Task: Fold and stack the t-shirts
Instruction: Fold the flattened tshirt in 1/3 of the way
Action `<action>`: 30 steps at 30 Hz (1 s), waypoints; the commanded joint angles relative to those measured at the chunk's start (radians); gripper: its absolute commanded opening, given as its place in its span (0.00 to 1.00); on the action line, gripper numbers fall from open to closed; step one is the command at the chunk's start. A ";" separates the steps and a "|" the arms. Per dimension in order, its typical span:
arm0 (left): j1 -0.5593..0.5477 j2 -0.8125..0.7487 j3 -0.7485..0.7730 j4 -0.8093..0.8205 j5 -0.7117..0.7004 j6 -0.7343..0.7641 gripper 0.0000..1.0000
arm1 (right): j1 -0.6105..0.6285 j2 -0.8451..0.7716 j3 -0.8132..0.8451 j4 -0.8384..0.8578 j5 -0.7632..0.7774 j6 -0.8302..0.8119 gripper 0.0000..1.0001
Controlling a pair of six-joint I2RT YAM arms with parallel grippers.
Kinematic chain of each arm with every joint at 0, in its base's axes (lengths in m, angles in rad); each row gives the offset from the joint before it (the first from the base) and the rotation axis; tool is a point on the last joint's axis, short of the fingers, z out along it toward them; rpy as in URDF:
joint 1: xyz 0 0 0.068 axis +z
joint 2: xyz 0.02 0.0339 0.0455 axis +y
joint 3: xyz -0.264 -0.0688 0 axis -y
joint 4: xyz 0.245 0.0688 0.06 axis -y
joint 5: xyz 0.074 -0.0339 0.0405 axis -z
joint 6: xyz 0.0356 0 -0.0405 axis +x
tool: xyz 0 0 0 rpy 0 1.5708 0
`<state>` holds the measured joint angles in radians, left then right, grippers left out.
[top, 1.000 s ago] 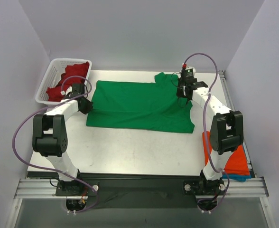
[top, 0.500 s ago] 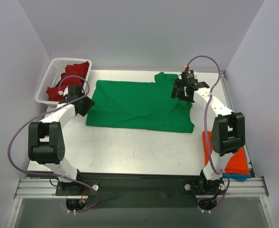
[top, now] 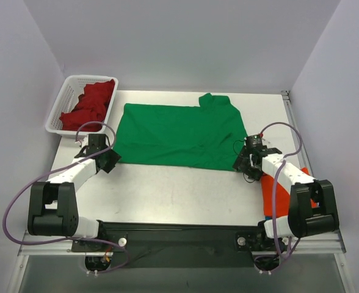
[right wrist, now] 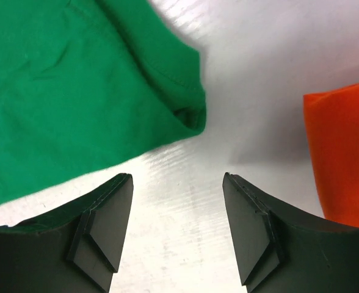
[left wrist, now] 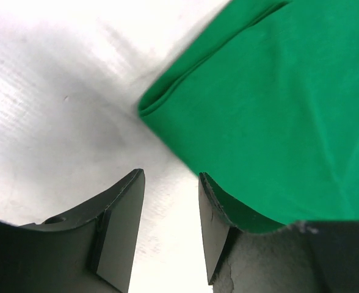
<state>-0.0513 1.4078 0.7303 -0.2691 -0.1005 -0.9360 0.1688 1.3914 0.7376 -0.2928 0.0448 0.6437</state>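
Observation:
A bright green t-shirt (top: 179, 134) lies spread flat across the middle of the table. My left gripper (top: 109, 160) is low at its near-left corner. In the left wrist view that gripper (left wrist: 170, 183) is open over bare table, and the shirt's folded corner (left wrist: 152, 107) lies just ahead, its edge against the right finger. My right gripper (top: 240, 163) is at the near-right corner, open (right wrist: 176, 183) with nothing between its fingers. The green corner (right wrist: 188, 116) lies ahead of it. An orange t-shirt (top: 280, 189) (right wrist: 344, 146) lies folded to the right. A dark red t-shirt (top: 91, 104) fills the basket.
The white slotted basket (top: 53, 120) stands at the far left corner of the table. The table's right edge (top: 301, 140) runs close beside the orange shirt. The right arm lies across part of the orange shirt.
Both grippers have opened and drawn back toward me, from the shirt's side edges to its near corners. The green t-shirt lies about as before.

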 commanded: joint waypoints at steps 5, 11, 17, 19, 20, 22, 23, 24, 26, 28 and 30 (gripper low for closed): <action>0.008 -0.015 -0.072 0.179 0.027 0.003 0.54 | -0.098 0.034 -0.006 0.153 -0.078 0.017 0.59; 0.024 0.029 -0.065 0.231 0.024 0.012 0.55 | -0.133 0.089 0.032 0.170 -0.117 0.002 0.57; 0.033 0.068 -0.055 0.231 0.005 0.022 0.54 | -0.137 0.118 0.046 0.169 -0.125 -0.001 0.55; 0.033 0.083 -0.057 0.231 -0.005 0.019 0.52 | -0.138 0.123 0.052 0.167 -0.115 -0.003 0.55; 0.033 0.092 -0.051 0.235 -0.008 0.017 0.51 | -0.138 0.129 0.054 0.162 -0.111 -0.004 0.54; 0.033 0.115 -0.040 0.225 -0.013 0.016 0.44 | -0.140 0.135 0.066 0.158 -0.108 -0.012 0.52; 0.033 0.123 -0.034 0.220 -0.021 0.014 0.42 | -0.141 0.146 0.069 0.155 -0.105 -0.013 0.50; 0.031 0.131 -0.025 0.219 -0.024 0.014 0.35 | -0.140 0.150 0.074 0.150 -0.103 -0.015 0.49; 0.031 0.143 -0.009 0.202 -0.033 0.011 0.22 | -0.141 0.153 0.086 0.133 -0.103 -0.016 0.34; 0.033 0.142 0.006 0.176 -0.039 0.008 0.00 | -0.141 0.144 0.092 0.115 -0.105 -0.021 0.09; 0.031 0.128 0.036 0.098 -0.063 0.011 0.00 | -0.146 0.115 0.097 0.078 -0.103 -0.022 0.00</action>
<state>-0.0242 1.5410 0.7044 -0.0776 -0.1101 -0.9325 0.0326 1.5425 0.7982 -0.1364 -0.0727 0.6296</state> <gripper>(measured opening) 0.026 0.065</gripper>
